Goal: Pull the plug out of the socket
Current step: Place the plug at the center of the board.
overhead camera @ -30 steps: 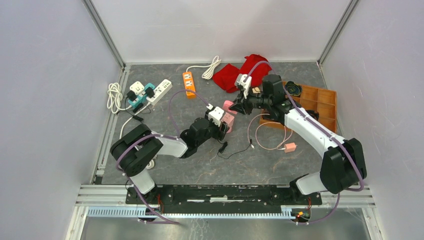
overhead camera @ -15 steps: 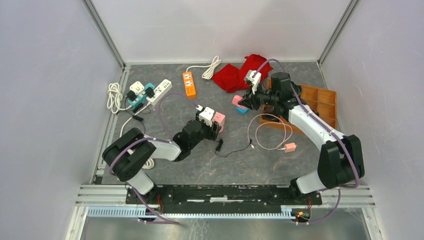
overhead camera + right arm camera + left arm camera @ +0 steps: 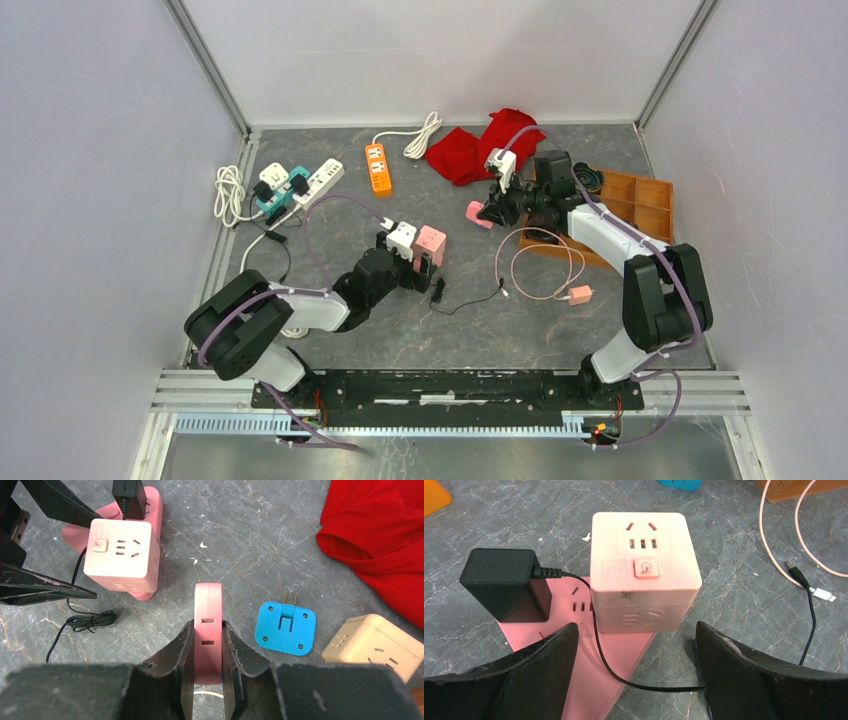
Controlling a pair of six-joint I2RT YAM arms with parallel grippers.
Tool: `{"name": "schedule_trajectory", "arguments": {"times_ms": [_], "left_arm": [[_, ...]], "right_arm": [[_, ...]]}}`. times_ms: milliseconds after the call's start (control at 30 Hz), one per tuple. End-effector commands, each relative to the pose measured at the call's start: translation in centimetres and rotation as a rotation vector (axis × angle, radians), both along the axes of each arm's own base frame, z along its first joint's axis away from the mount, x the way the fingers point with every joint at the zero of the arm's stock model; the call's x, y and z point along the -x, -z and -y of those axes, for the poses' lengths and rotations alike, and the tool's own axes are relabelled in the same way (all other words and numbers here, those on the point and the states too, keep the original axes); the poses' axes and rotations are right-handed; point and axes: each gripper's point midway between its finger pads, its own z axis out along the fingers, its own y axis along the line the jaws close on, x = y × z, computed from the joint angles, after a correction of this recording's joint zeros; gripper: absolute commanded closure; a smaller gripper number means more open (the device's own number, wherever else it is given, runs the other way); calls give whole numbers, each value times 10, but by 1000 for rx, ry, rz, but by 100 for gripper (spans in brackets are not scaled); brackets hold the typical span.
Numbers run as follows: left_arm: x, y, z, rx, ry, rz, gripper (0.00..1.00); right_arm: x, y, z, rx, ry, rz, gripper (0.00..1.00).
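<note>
pink plug (image 3: 207,615) free, gripped by right fingers (image 3: 172,655).
left fingers (image 3: 544,665) open astride the cube socket (image 3: 644,565); next: set plug down.

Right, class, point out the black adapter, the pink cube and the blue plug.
black adapter (image 3: 499,567): left wrist view, top face.
pink cube (image 3: 644,550): left wrist view, top face.
blue plug (image 3: 286,630): right wrist view, flat body.

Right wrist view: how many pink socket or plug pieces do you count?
3. A pink cube at upper left, standing on a flat pink strip, and a slim pink adapter clamped between the right fingers at centre. Others may lie out of frame.
</note>
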Motion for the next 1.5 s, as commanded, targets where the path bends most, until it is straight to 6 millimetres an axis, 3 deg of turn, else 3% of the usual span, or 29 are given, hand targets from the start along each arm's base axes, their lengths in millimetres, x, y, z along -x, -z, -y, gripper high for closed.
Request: {"name": "schedule_trajectory", "arguments": {"times_ms": [0, 133, 267, 467, 667, 900, 1100, 1200, 1333, 1467], "left_arm": [[5, -14, 1, 77, 0, -2, 7], [10, -37, -3, 116, 6, 36, 1], [18, -73, -2, 145, 44, 65, 0], [39, -110, -8, 211, 76, 40, 0], [64, -151, -18, 272, 109, 28, 0], [80, -153, -41, 238, 79, 2, 0], [82, -153, -50, 316, 28, 13, 0], [82, -147, -52, 364, -6, -5, 0], [82, -141, -50, 418, -11, -7, 0], [77, -146, -46, 445, -14, 9, 0]], "right_arm": [[-9, -12, -6, -20, -29, 35, 99], [-18, -10, -12, -24, -33, 5, 99], [-31, -4, -24, -26, -49, -44, 98], [-57, 0, -47, -58, -62, -109, 93], [-89, 23, -64, -88, -37, -191, 90], [-113, 54, -69, -70, -1, -230, 72], [-125, 65, -62, -13, 34, -213, 38], [-130, 55, -56, 24, 42, -165, 26], [-132, 23, -46, 59, 59, -58, 19], [-111, -18, -38, 58, 33, 36, 18]]}}
